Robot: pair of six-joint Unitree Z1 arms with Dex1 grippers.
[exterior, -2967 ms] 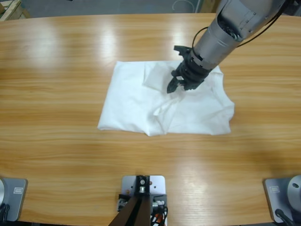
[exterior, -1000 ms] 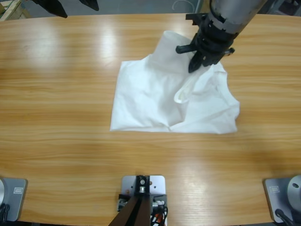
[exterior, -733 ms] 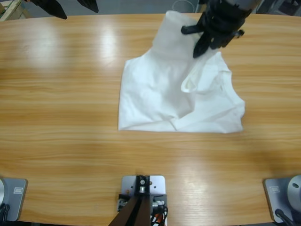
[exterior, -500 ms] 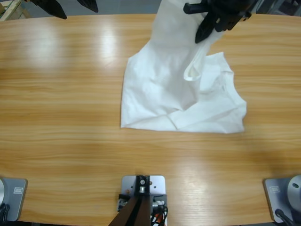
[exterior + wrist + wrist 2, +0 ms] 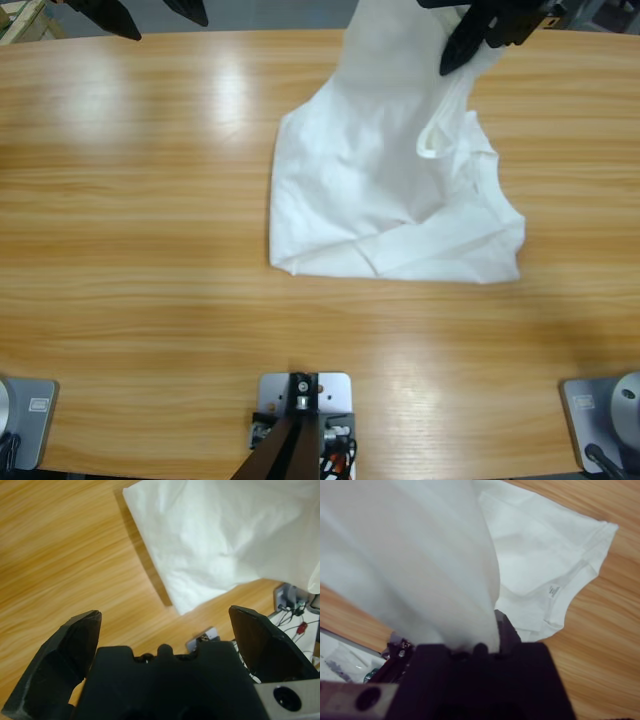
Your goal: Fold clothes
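So here's where we're at: our right gripper [image 5: 478, 35] is pinching a layer of the white T-shirt [image 5: 395, 190] up at the far edge of the table [image 5: 130, 210]. In the right wrist view the cloth runs straight down into the pressed-together jaws. From that pinch the lifted fabric drapes back toward the near edge, where the rest of the shirt lies flat, its long axis running roughly left to right. So the fold has to travel toward the near edge, over the flat part. The right arm is obviously the one for it; our left gripper [image 5: 165, 645] sits spread wide and empty at the far left corner, well apart from the shirt.

Compared with three seconds ago, the gripper has gone from low over the middle of the shirt to high at the far edge, and the whole shirt has slid a bit to the right.
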